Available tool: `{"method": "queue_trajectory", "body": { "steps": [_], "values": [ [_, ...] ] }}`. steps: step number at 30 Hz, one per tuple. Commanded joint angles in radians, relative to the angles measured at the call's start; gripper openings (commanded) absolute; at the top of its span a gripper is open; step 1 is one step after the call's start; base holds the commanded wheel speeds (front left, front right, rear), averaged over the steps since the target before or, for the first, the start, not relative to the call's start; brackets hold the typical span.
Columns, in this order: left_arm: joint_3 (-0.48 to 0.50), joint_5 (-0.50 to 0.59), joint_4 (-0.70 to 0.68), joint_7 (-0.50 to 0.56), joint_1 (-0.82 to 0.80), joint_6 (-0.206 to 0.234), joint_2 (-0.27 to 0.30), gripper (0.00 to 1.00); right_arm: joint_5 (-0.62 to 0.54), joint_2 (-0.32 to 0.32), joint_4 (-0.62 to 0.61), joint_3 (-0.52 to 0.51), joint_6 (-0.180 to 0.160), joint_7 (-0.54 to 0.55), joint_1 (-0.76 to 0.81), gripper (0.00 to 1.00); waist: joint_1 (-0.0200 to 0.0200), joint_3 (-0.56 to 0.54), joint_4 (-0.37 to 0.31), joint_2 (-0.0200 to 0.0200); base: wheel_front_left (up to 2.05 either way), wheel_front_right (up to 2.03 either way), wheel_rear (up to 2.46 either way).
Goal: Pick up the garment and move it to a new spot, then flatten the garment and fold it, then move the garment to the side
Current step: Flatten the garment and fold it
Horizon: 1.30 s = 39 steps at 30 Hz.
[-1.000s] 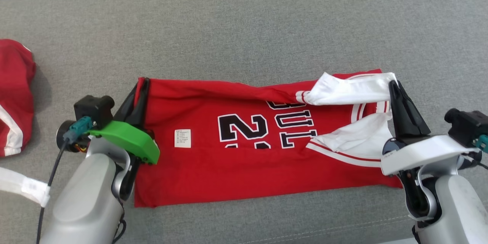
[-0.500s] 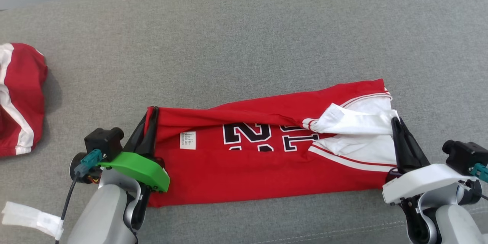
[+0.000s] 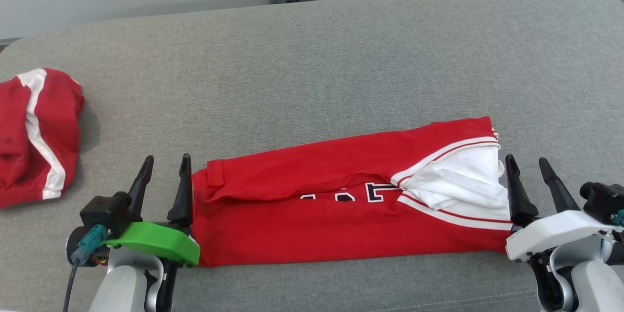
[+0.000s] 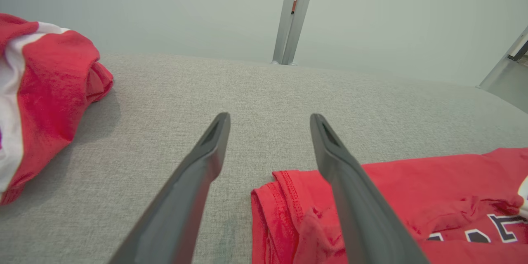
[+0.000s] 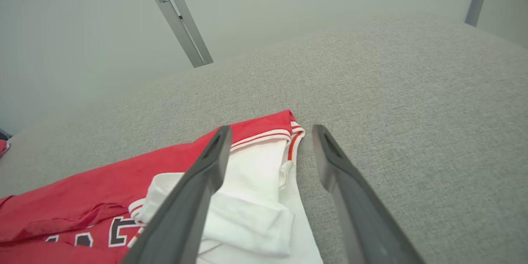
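Far left on the grey bench (image 3: 312, 58): a crumpled red cloth (image 3: 36, 136) with white stripes, well apart from the rest. Next, the left pincer (image 3: 166, 157), spread wide and gripping nothing, its left finger over bare bench, its right just at the left end of the red jersey (image 3: 312, 224). Across the near middle, that jersey folded into a long band, lying flat from pincer to pincer, dark-outlined lettering partly tucked under the upper fold. Toward its right end, white fabric (image 3: 463, 185) with red trim, bunched on top. Far right, the right pincer (image 3: 526, 158), likewise wide and empty, left finger over the white fabric, right finger over bare bench
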Motion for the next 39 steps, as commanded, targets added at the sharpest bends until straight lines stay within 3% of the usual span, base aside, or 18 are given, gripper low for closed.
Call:
{"method": "queue_trajectory", "body": {
  "steps": [1, 11, 27, 29, 30, 31, 32, 39],
  "values": [
    [0.017, 0.014, -0.012, 0.0, 0.024, -0.001, -0.005, 1.0, -0.012, -0.007, 0.014, -0.008, -0.002, 0.006, -0.02, 1.0, 0.0001, -0.009, 0.015, 0.0, 0.0, 0.0, 0.0],
    [0.112, 0.08, -0.084, 0.0, 0.076, -0.004, -0.038, 1.0, -0.066, -0.018, 0.168, -0.03, -0.002, 0.061, -0.115, 1.0, 0.0001, -0.006, 0.062, 0.0, 0.0, 0.0, 0.0],
    [0.147, 0.123, -0.109, 0.0, 0.089, -0.008, -0.074, 1.0, -0.077, -0.024, 0.439, -0.031, -0.002, 0.085, -0.151, 1.0, 0.0001, 0.017, 0.116, 0.0, 0.0, 0.0, 0.0],
    [0.149, 0.123, -0.111, 0.0, 0.091, -0.008, -0.075, 1.0, -0.06, -0.015, 0.463, -0.017, -0.002, 0.099, -0.15, 0.56, 0.0001, 0.014, 0.115, 0.0, 0.0, 0.0, 0.0],
    [0.15, 0.125, -0.112, 0.0, 0.092, -0.008, -0.076, 1.0, -0.047, -0.012, 0.474, -0.011, -0.002, 0.109, -0.152, 0.15, 0.0001, 0.013, 0.113, 0.0, 0.0, 0.0, 0.0],
    [0.151, 0.126, -0.114, 0.0, 0.092, -0.008, -0.076, 1.0, -0.036, -0.011, 0.48, -0.007, -0.002, 0.112, -0.156, 0.04, 0.0001, 0.011, 0.112, 0.0, 0.0, 0.0, 0.0],
    [0.151, 0.127, -0.118, 0.0, 0.091, -0.008, -0.076, 1.0, -0.026, -0.012, 0.486, -0.001, -0.002, 0.112, -0.159, 0.0, 0.0001, 0.009, 0.111, 0.0, 0.0, 0.0, 0.0],
    [0.163, 0.131, -0.127, 0.0, 0.105, -0.009, -0.076, 1.0, 0.025, -0.06, 0.509, -0.022, -0.003, 0.09, -0.177, 0.0, 0.0001, -0.012, 0.097, 0.0, 0.0, 0.0, 0.0]
  ]
}}
